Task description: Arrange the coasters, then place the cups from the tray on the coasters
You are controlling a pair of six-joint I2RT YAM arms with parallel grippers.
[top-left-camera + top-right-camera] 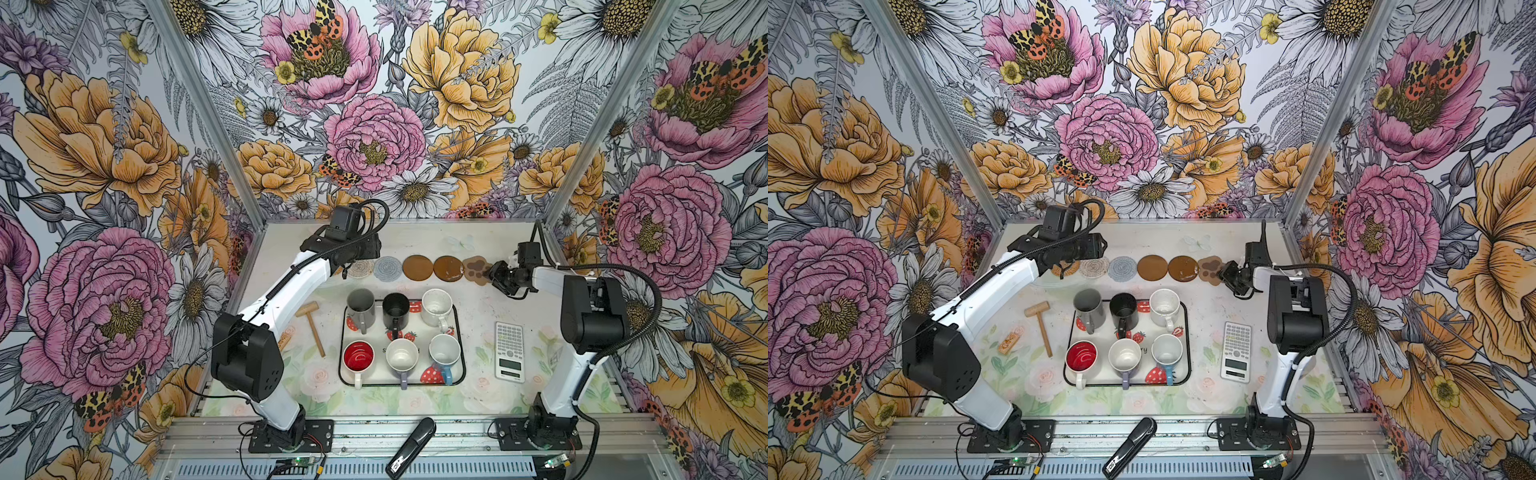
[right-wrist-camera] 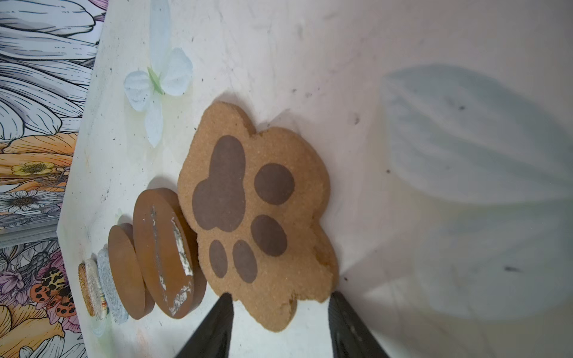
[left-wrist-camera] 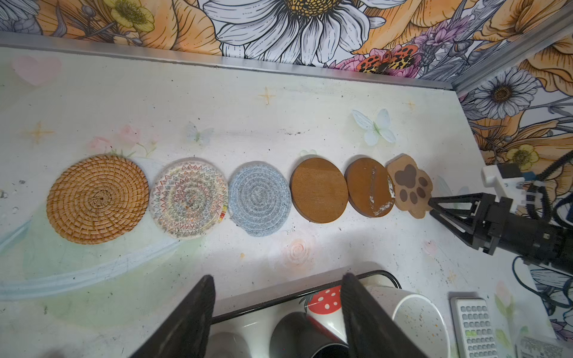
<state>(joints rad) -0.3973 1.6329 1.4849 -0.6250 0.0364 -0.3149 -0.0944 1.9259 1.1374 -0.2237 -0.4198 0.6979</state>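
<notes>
Coaster row at the far side of the table, cups not yet moved. From left to right lie the rattan coaster [image 3: 97, 198], cream crochet coaster [image 3: 189, 198], grey-blue coaster [image 3: 260, 198], plain brown disc [image 3: 319, 189], scarred brown disc [image 3: 369, 187] and paw coaster [image 2: 260, 204]. All six cups stand on the tray [image 1: 379, 380], near the row: grey cup [image 1: 360, 303], black cup [image 1: 395, 307] and speckled cup [image 1: 436, 305] on its far side.

The right gripper [image 2: 280, 299] lies low at the right end of the row, its jaws apart astride the paw coaster's right lobe. The left gripper [image 3: 277, 279] hovers over the tray's far edge, jaws apart and empty.

The step in hand appears to be seating the paw coaster. It should end flat and clear of the scarred brown disc, which it meets edge to edge, so a small pull rightward seems wise. The jaws should then back straight off without dragging it.

Whether the right fingertips pinch the lobe or merely flank it cannot be told, nor whether the paw's edge rests on the disc. In both top views the left wrist hides its fingers and covers much of the rattan coaster.
</notes>
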